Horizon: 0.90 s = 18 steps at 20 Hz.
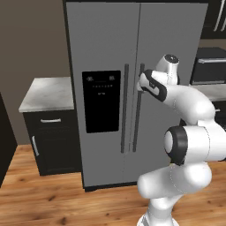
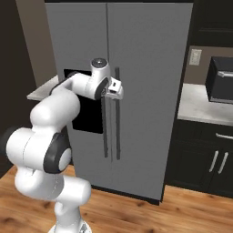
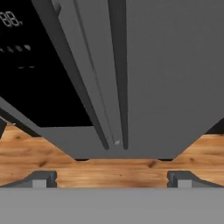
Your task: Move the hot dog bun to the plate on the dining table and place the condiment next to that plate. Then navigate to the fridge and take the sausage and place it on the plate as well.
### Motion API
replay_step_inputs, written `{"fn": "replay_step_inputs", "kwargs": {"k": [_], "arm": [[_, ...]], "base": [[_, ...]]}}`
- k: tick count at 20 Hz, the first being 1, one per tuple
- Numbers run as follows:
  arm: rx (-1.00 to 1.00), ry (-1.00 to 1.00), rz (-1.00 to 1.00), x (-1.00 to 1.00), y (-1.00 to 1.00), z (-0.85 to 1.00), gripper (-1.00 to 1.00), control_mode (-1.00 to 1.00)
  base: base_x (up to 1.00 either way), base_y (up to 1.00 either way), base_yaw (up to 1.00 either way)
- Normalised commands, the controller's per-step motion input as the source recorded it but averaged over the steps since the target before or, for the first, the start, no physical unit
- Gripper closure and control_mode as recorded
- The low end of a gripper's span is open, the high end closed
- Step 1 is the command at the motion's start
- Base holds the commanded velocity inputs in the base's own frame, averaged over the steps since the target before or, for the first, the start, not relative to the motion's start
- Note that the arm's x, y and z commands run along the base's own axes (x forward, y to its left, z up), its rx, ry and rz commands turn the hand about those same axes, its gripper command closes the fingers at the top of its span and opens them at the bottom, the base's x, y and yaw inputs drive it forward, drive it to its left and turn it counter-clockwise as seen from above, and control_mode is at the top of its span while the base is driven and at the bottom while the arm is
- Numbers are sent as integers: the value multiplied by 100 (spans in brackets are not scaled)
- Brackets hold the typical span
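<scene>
grey steel fridge (image 1: 114, 88) stands shut, both doors closed, black dispenser panel (image 1: 101, 100) in its left door. gripper (image 3: 112, 178) spread wide and empty, up close at the two dark door handles (image 2: 111, 119) near the centre seam, wood floor (image 3: 109, 168) below.

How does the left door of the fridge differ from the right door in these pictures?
The left door carries a black dispenser panel; the right door has a plain grey face. In the left base view the gripper is at the right door's handle, while the left door's handle stands free. Both are shut, grey, with dark vertical handles.
</scene>
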Motion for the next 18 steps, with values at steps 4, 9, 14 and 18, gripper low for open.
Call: {"fn": "replay_step_inputs", "kwargs": {"k": [4,9,14,18], "arm": [[-1,0,0,47,0,-22,-100,-100],[-2,0,0,49,-2,-26,-100,-100],[-2,-1,-1,46,-7,-22,-100,-100],[0,0,-4,43,-10,-13,-100,-100]], "base": [[0,0,0],[0,0,0],[0,0,0],[0,0,0]]}}
